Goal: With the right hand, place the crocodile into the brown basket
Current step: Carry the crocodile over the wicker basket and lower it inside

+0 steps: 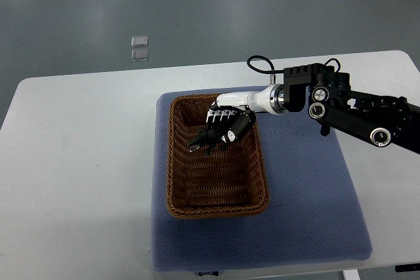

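We see the fingers [221,124] of the right hand [226,126] curled downward, black segments with white knuckle links, bent over a dark object low in the brown basket [176,162]. That dark object reads as the crocodile [205,140]: a small blackish shape with thin bits sticking out toward the picture's left, sitting just under and left of the fingertips, in the basket's far half. We cannot tell whether the fingers are clamped on it or only touching it from above; the dark toy and dark fingers blend.

Moving outward, the palm faces down into the basket, knuckles up, the hand tilted so the fingers point toward the picture's lower left. The white wrist section [252,101] crosses over the basket's far right corner. Behind it we see a black joint block with round caps and a looped black cable [260,65] on top, then the black forearm [367,119] running off to the right edge, angled slightly down.

The basket is oblong wicker, long axis running near to far, resting on a blue cushion pad [315,188], which lies on the white table [79,162]. Beyond the table, on the grey floor [197,4], we note two small clear squares [139,48] one behind the other
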{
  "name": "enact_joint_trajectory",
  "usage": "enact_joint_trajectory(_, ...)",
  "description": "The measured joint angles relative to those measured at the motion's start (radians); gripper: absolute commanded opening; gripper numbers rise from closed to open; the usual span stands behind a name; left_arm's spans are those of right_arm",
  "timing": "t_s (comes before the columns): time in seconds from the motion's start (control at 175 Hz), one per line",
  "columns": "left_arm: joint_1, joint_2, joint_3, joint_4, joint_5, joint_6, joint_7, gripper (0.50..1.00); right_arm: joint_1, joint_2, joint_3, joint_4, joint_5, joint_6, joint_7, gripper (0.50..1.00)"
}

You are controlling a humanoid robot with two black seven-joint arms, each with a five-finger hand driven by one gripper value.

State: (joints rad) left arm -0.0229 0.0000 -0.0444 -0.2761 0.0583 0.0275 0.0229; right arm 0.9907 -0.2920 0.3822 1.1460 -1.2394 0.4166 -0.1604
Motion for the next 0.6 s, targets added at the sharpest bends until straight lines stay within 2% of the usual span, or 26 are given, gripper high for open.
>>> enact_joint_trajectory(0.183, 0.0, 0.0, 0.001, -0.003, 0.0, 0.0, 0.0, 1.0, -0.017, 0.018, 0.0, -0.015, -0.002, -0.019, 0.001, 0.719)
enact_joint_trajectory(0.245, 0.0, 0.0, 0.001, -0.003, 0.0, 0.0, 0.0, 1.0, -0.022, 0.025, 0.0, -0.025, -0.002, -0.021, 0.002, 0.746)
enact_joint_trajectory(0.422, 0.0, 0.0, 0.002, -0.002, 0.0, 0.0, 0.0, 1.0, -0.038, 0.033, 0.001, -0.032, -0.002, -0.025, 0.003, 0.758)
enact_joint_trajectory(0.536, 0.0, 0.0, 0.001, -0.002, 0.0, 0.0, 0.0, 1.0, -0.044, 0.033, 0.005, -0.032, -0.002, -0.025, 0.003, 0.799)
enact_joint_trajectory(0.599, 0.0, 0.0, 0.001, -0.002, 0.0, 0.0, 0.0, 1.0, -0.044, 0.029, 0.014, -0.032, -0.001, -0.025, 0.003, 0.856)
